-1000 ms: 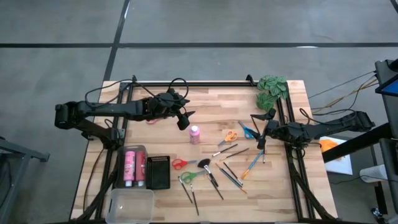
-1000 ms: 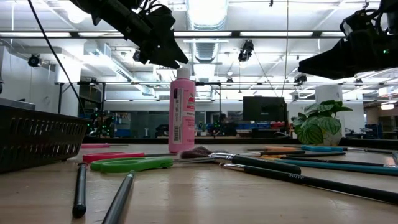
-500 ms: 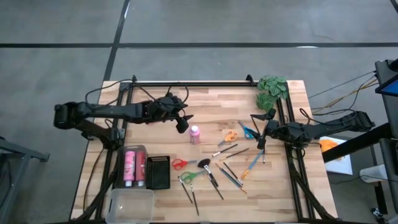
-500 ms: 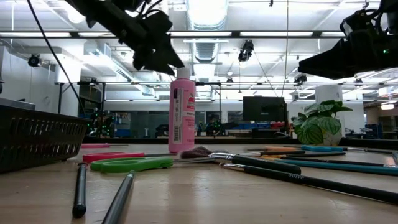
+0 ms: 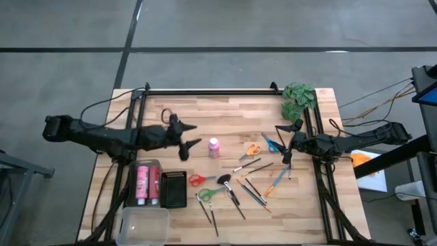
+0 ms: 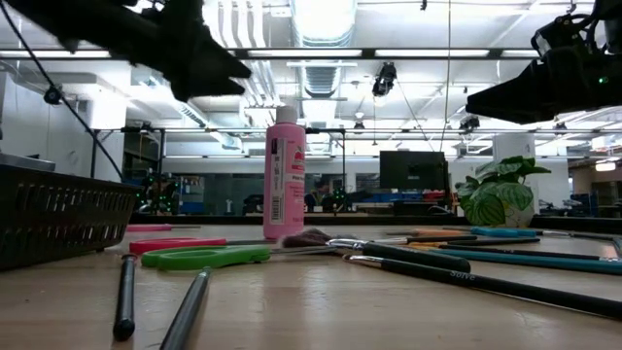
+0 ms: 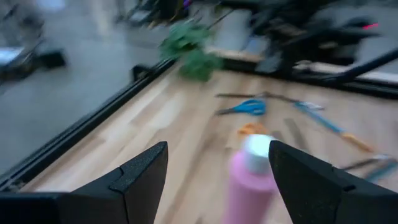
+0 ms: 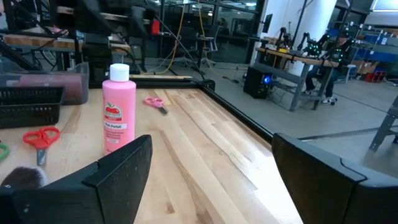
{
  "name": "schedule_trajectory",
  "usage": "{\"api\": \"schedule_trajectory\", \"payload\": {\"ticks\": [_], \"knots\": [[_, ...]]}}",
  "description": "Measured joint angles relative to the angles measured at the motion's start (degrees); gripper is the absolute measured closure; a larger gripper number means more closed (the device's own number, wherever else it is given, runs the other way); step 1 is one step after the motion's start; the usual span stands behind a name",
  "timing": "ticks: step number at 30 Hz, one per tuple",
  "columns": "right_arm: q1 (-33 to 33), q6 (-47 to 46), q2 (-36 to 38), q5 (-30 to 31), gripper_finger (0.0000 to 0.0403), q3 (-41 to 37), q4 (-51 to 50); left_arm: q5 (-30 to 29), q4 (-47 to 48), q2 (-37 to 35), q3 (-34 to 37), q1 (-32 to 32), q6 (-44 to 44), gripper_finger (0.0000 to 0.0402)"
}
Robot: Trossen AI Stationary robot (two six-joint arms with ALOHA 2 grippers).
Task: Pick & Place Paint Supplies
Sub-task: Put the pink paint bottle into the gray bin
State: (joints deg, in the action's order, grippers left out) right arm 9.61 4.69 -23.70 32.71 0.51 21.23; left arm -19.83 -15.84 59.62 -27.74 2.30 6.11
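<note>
pink paint bottle (image 5: 214, 147) upright, scissors (image 5: 253, 148) and brushes (image 5: 240, 198) scattered beside

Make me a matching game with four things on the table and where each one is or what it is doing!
Things:
1. pink paint bottle
2. leafy green clump
3. red-handled scissors
4. left gripper

Places or states:
A. lying flat beside the black basket
B. standing upright near the table's middle
C. open, hovering next to the bottle
D. at the far right corner of the table

Pairs: 1-B, 2-D, 3-A, 4-C
</note>
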Motion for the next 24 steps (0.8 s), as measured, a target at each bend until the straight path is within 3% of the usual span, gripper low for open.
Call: {"api": "schedule_trajectory", "payload": {"ticks": [4,9,24], "knots": [[0.0,0.0,0.0,0.0,0.0074,0.0,0.0,-0.1,-6.5,-2.3,5.0,3.6,-1.9,0.0119],[0.0,0.0,0.0,0.0,0.0074,0.0,0.0,-0.9,-6.9,-3.1,8.1,5.4,-0.8,0.0119],[0.0,-0.1,0.0,-0.1,0.0074,0.0,0.0,-3.3,-12.9,1.3,9.3,5.5,4.9,0.0119]]}}
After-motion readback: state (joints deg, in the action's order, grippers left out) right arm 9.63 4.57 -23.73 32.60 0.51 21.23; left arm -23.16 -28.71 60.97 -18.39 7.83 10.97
